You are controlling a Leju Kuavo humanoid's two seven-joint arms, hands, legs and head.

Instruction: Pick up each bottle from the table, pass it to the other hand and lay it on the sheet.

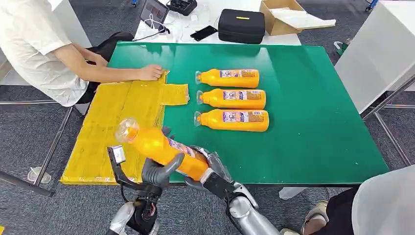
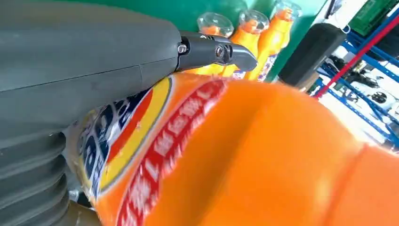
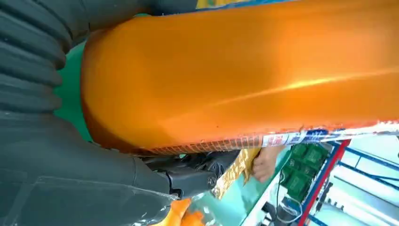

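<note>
An orange bottle [image 1: 155, 145] with a clear cap is held tilted above the table's front edge, cap toward the yellow sheet [image 1: 117, 125]. My left hand [image 1: 157, 172] grips its middle from below, thumb across the label. My right hand [image 1: 211, 167] holds its base end. The left wrist view has the bottle's label [image 2: 141, 155] under my left hand's thumb [image 2: 84, 61]. In the right wrist view the bottle's body [image 3: 244, 70] lies against my right hand [image 3: 70, 179]. Three more orange bottles [image 1: 230, 78] [image 1: 234, 98] [image 1: 234, 120] lie side by side on the green table [image 1: 313, 122].
A person sits at the far left with a hand [image 1: 149, 72] pressing the sheet's far edge. Behind the table lie a black case [image 1: 241, 25], a cardboard box [image 1: 284, 15], a phone [image 1: 203, 33] and a tablet. A white cabinet [image 1: 377, 49] stands at the right.
</note>
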